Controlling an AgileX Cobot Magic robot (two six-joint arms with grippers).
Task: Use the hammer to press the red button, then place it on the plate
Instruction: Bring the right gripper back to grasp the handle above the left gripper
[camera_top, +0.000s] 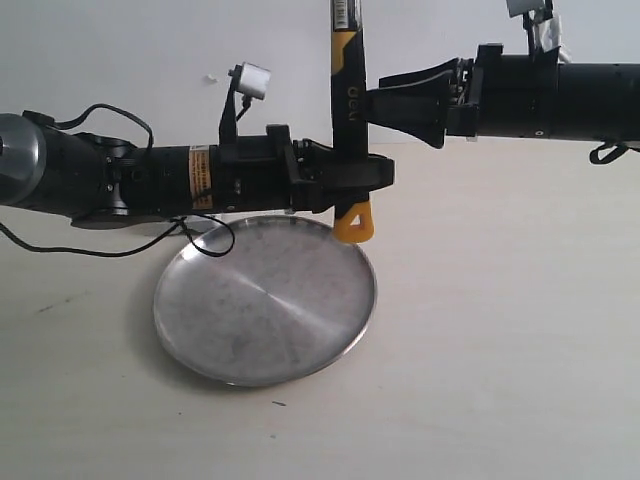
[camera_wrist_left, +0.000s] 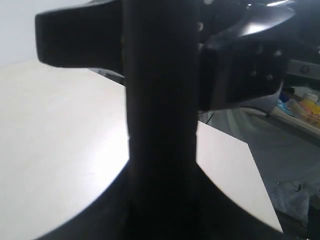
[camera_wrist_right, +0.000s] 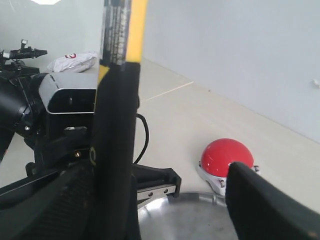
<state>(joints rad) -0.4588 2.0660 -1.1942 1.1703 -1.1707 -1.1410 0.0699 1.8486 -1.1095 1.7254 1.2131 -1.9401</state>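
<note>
Left gripper (camera_top: 352, 175) is clamped low on the hammer (camera_top: 345, 60), held upright over the far rim of the plate (camera_top: 200, 330) — right gripper (camera_top: 372, 107) sits open beside the handle higher up. Both arms reach in level; looks mid-handover, so the red button (camera_wrist_right: 226, 156) beside the plate probably isn't pressed yet.

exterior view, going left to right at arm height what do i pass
left arm → hammer → right gripper → right arm. The plate spans below the left arm and hammer, so it is left out.
</note>
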